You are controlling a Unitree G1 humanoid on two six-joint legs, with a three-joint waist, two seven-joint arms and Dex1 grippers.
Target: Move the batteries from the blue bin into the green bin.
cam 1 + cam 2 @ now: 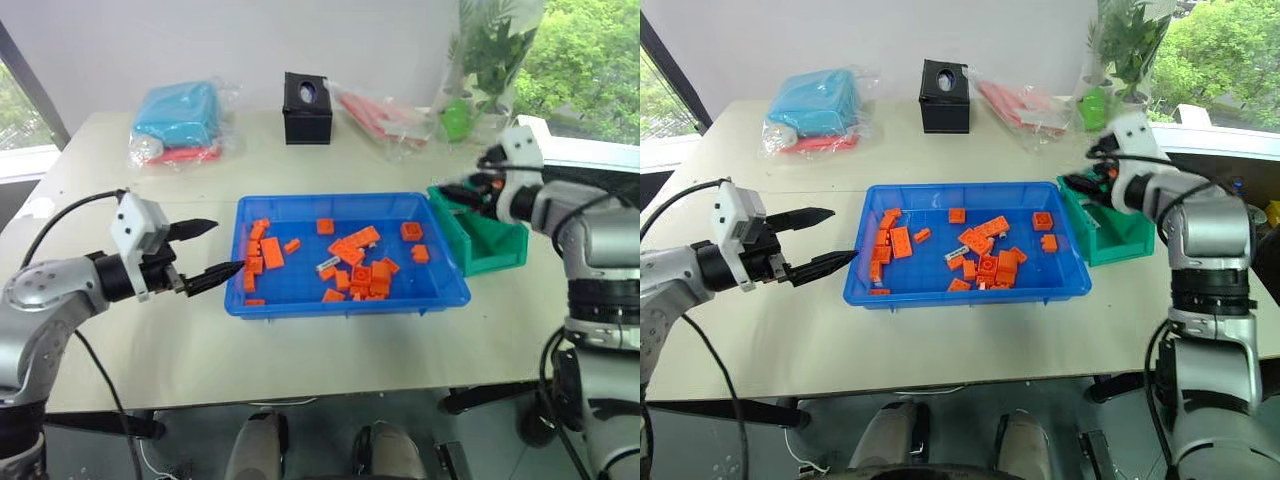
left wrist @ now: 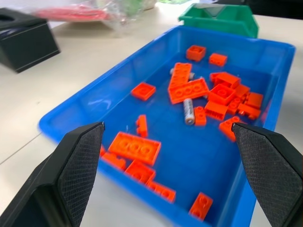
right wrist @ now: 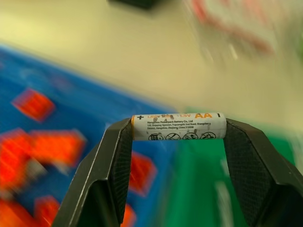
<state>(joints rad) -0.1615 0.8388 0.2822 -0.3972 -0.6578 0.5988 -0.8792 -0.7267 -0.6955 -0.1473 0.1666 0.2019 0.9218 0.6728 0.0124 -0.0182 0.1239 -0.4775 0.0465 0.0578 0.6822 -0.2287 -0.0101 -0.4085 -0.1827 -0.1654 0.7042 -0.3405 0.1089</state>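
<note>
The right wrist view shows the right gripper (image 3: 178,126) pinching a battery (image 3: 178,126) endwise; the left gripper (image 2: 168,137) gapes beside the blue bin (image 2: 61,120).

bare table (image 1: 150,330) in front of and left of the blue bin (image 1: 440,300), orange bricks (image 1: 360,265) crowding its middle and left edge, more open floor toward its back, green bin (image 1: 500,250) tight against its right end, black box (image 1: 307,108) and bags (image 1: 180,125) behind

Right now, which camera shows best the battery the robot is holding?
The right wrist view: the battery sits end to end between the right gripper fingers, with its printed label readable. In the eye views that gripper hangs over the green bin, and the battery is too small to make out.
</note>
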